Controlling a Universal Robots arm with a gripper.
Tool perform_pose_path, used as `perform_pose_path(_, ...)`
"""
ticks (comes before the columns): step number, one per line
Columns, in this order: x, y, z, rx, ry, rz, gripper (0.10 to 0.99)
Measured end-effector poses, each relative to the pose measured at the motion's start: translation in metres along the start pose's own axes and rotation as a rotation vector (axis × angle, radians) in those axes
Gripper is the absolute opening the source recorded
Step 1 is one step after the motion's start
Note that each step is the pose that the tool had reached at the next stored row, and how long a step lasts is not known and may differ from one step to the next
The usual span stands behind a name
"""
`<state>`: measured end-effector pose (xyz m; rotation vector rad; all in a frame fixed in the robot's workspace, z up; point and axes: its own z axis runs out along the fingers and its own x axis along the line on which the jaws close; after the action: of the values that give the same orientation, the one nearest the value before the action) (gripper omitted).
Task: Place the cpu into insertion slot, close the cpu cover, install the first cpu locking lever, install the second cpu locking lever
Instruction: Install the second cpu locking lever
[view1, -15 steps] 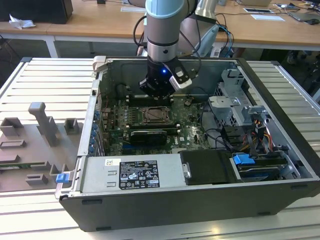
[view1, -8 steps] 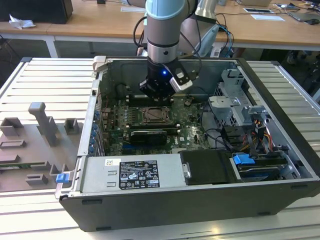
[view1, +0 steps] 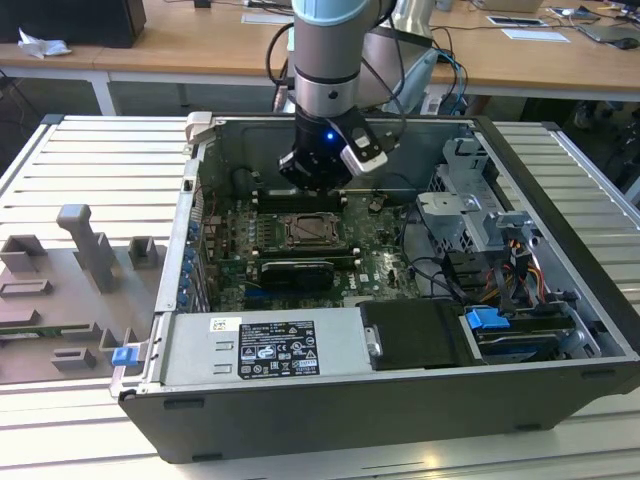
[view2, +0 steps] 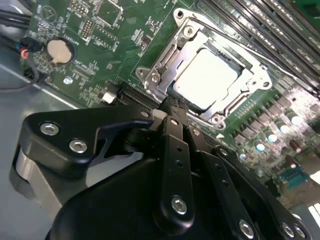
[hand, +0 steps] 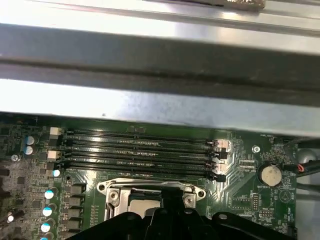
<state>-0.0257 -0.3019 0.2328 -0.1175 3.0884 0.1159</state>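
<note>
A robot arm reaches down into an open computer case (view1: 560, 190) lying on a slatted metal surface (view1: 90, 170), its pincer (view1: 316, 178) poised above the green motherboard (view1: 385, 255) and just beside the socket. In the second wrist view the cpu (view2: 206, 77) sits in the insertion slot (view2: 237, 112), its pale face showing through the window of the cpu cover (view2: 167, 55), which lies flat over it — a silvery frame with screws at its corners. The black fingers (view2: 172, 150) are drawn together to a narrow tip (view2: 175, 106) that hangs at the socket's edge; nothing is seen between them, and whether the tip touches the cover cannot be told. In the first wrist view the long black memory slots (hand: 140, 152) run just beyond the socket, and a round coin battery (hand: 270, 174) lies near them on the board. In the exterior view a grey power supply (view1: 265, 345) with a printed label fills the case's near side, drive bays (view1: 470, 195) and coloured cables (view1: 525, 265) stand beside the motherboard, and grey fixtures (view1: 85, 240) rest on the surface outside the case.
</note>
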Motion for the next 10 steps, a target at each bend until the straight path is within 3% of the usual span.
perform_pose_path(3,-0.0012,0.0013,-0.0228,0.0,-0.0001,0.0,0.106)
perform_pose_path(10,0.0005,-0.0193,-0.0244,0.0,-0.0001,0.0,0.106)
